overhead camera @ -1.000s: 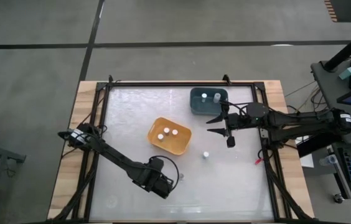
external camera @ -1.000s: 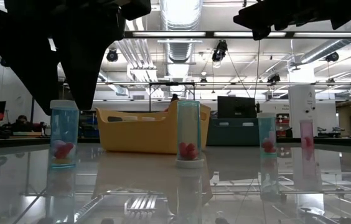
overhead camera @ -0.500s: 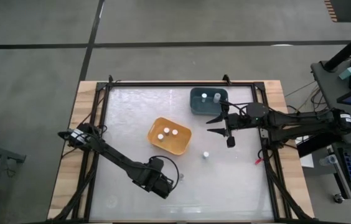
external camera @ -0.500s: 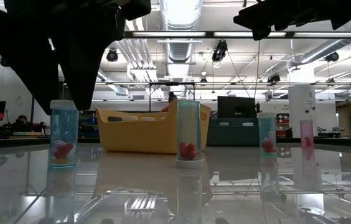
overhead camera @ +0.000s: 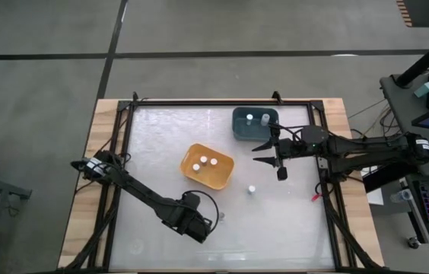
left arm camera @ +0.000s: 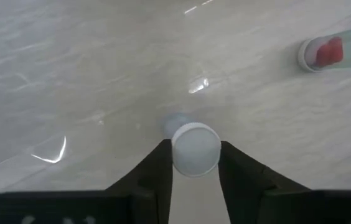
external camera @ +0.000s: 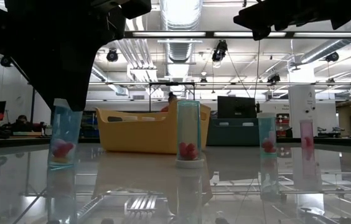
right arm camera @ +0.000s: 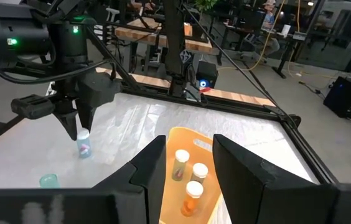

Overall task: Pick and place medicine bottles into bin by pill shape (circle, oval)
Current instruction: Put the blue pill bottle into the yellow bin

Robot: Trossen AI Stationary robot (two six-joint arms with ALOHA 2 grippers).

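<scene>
- The left gripper is down at the near part of the table, its fingers closed around a white-capped bottle. In the low view that bottle leans a little, so it seems gripped and about to lift.
- The right gripper hovers open beside the teal tub, holding nothing.
- Sorted so far: the orange tub near the table's middle holds three bottles, going by the right wrist view; the teal tub at the far side holds one white-capped bottle and a clear tube.
- Left on the table: a loose bottle just beside the orange tub, on the right arm's side, and an upside-down clear tube near the left gripper, plus the one in the left gripper.
- The low view shows further tubes to one side; whether they stand in the teal tub I cannot tell.
- Judgement: the sorting looks mostly done, with at least three bottles yet to reach a tub.
</scene>
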